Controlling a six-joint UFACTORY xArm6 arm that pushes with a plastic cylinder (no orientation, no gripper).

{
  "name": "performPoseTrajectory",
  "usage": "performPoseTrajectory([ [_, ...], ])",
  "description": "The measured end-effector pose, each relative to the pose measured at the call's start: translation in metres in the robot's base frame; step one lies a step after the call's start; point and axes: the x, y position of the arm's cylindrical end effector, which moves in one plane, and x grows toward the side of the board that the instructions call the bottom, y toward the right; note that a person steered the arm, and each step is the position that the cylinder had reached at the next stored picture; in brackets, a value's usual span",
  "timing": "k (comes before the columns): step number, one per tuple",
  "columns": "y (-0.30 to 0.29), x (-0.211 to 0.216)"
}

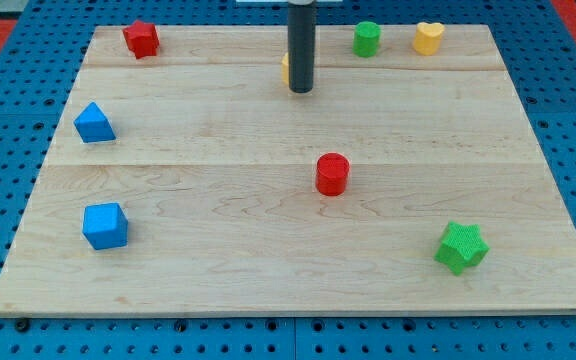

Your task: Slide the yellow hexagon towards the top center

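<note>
**Yellow hexagon hidden behind my tip at twelve o'clock**

On the pale wooden table (218,300), going left to right: blue triangular block (94,123) at nine o'clock, blue cube (105,225) at eight, red block (141,39) at eleven. The yellow hexagon (285,68) peeks out just left of my tip (301,90), seemingly touching. The end effector is a plain rod with nothing to open or close. Then red cylinder (332,174), green cylinder (367,39), yellow heart-shaped block (428,38), green star (462,247).

You see two red blocks (141,38) (332,174), two blue (94,123) (105,225), two green (367,38) (462,247), two yellow (428,38) (285,68); one board (218,200).
</note>
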Motion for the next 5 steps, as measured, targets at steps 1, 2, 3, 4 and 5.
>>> performPoseTrajectory([
  [1, -0.029, -0.035],
  [2, -0.051, -0.009],
  [3, -0.068, -0.032],
  [4, -0.061, -0.033],
  [5, -0.03, -0.046],
])
